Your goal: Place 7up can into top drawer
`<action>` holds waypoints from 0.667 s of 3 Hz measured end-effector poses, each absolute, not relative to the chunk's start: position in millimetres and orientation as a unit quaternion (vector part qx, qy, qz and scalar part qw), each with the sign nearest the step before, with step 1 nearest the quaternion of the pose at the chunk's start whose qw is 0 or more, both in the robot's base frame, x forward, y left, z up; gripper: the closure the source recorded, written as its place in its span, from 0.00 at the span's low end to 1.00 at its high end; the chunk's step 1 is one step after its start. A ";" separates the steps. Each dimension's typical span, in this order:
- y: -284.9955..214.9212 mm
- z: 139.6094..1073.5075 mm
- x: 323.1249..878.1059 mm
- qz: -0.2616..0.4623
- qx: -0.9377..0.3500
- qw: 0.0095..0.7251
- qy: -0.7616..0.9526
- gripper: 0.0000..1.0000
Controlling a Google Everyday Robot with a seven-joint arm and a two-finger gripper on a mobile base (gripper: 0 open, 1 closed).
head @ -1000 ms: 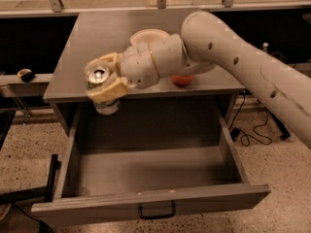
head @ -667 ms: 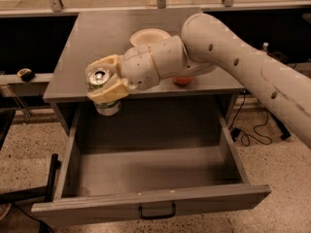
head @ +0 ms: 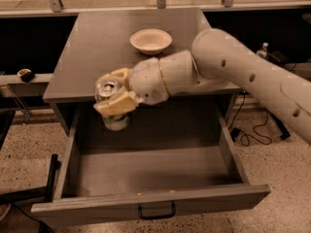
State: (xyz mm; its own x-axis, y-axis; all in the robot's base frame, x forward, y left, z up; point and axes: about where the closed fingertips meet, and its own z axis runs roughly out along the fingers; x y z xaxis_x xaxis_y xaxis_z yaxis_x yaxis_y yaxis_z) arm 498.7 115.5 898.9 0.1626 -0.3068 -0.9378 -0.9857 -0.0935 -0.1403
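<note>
— What has changed?

— Your gripper (head: 105,94) has come down off the table edge, carrying the 7up can (head: 115,121) over the back left corner of the top drawer (head: 146,171).

— And the grip?

— Your fingers (head: 118,104) are clamped around the can's upper part. It stands upright, silver top up.

— Anything in the way?

— A white bowl (head: 151,41) sits on the tabletop (head: 97,38) behind your arm (head: 243,72), well apart from the can.
</note>
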 end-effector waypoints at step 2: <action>71.6 816.8 426.7 0.439 -0.542 0.407 0.589 1.00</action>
